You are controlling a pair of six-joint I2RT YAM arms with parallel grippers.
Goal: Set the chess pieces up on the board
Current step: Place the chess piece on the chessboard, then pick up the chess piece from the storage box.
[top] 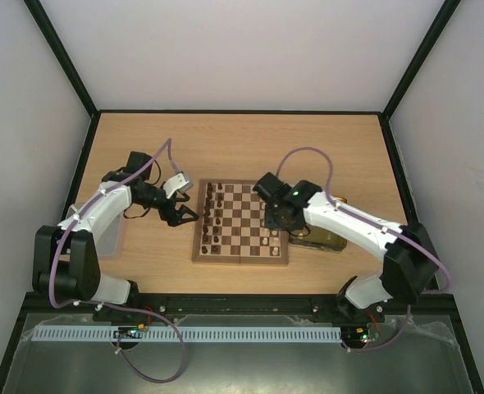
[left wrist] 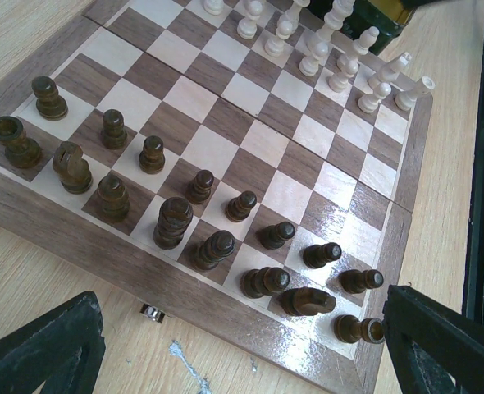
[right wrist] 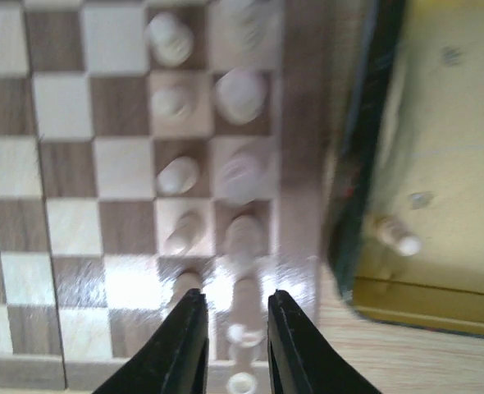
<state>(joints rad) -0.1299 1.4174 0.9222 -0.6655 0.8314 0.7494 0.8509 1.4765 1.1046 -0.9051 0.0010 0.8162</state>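
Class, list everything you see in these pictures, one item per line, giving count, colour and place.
table: one, light wood, under everything
chessboard: one, brown and tan checks, table centre
dark chess pieces: sixteen, dark brown, board's left side
pale chess pieces: many, cream, board's right side
loose piece: one, cream, inside the tray
tray: one, yellow, right of the board
left gripper: one, black, open, left of the board
right gripper: one, black, slightly open, over board's right edge

A: Dark pcs (left wrist: 173,222) on board (left wrist: 226,123)?
B: 16, in 2 rows.
A: Pale pcs (left wrist: 340,74)?
B: Too blurred to count there; 1 more in tray (right wrist: 455,123) beside board. 1 board, 1 tray.
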